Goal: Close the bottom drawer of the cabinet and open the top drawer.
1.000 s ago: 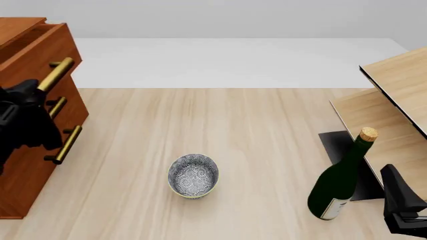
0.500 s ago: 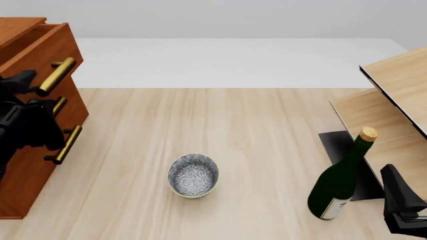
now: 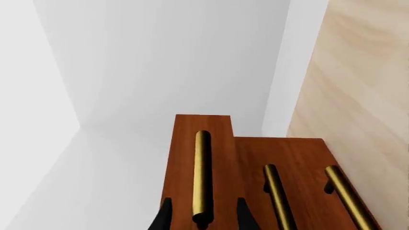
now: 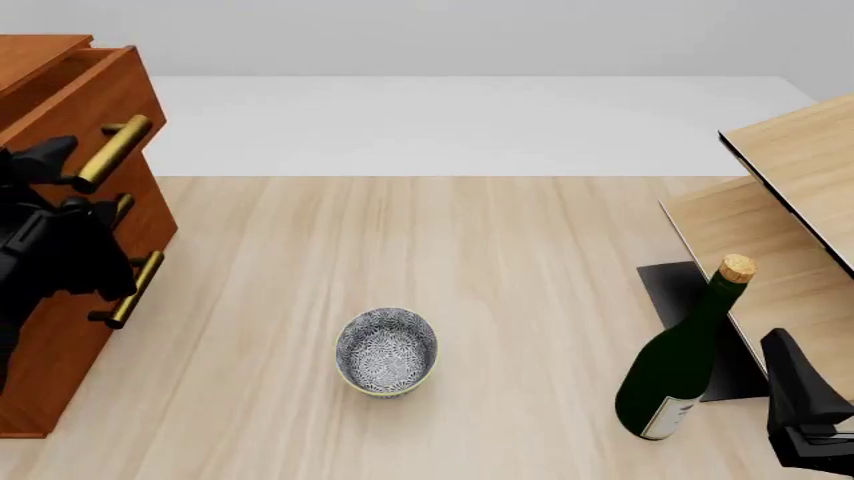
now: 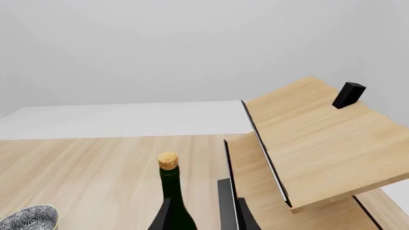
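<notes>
Front view: reddish-brown cabinet [image 4: 54, 330] at 9 o'clock on the table [image 4: 534, 260]; top drawer [image 4: 80, 95] at about 10 o'clock, pulled out past the fronts below; bottom drawer [image 4: 94, 320] lowest, flush with the middle one, brass bar showing beside the black arm

Left gripper [image 3: 202, 218] at the near end of the top drawer's handle [image 3: 202, 177], fingers [image 3: 164, 218] apart, one on each side of the bar, not pressed against it; same gripper [image 4: 60, 170] against the cabinet front in the front view

Right gripper [image 5: 203, 218] at 5 o'clock, to the right of the green wine bottle [image 4: 681, 365], fingertips apart, nothing between them that touches; bottle upright, corked

Patterned bowl [image 4: 387, 350] near 6 o'clock, alone on the table; pale wood furniture [image 4: 787, 210] at 3 o'clock
</notes>
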Available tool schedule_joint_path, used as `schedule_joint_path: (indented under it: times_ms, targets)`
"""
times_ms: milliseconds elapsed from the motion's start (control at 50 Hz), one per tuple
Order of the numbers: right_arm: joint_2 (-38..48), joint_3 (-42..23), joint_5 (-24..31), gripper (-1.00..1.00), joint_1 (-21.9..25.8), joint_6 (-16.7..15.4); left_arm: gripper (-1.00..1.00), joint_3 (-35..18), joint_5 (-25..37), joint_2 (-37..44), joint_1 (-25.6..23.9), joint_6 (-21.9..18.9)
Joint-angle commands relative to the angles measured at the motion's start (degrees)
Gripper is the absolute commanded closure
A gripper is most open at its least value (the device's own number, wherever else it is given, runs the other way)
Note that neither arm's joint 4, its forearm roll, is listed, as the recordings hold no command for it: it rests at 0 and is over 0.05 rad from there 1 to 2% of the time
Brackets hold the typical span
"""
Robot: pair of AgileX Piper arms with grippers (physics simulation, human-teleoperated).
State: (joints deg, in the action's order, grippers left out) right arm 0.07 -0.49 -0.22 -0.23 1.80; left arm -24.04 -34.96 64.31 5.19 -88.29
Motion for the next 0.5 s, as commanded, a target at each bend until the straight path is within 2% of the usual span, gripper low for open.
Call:
schedule_joint_path:
  times_ms: [20,500]
  targets:
    - [0.0,-0.03,0.02,-1.0,-0.01,0.03,-1.0,-0.16,0.78,-0.52,-0.21,0.26]
    - [-0.02,-0.05,0.01,-1.0,-0.03,0.15,-1.0,-1.67,3.15,-2.42,-2.65,0.77]
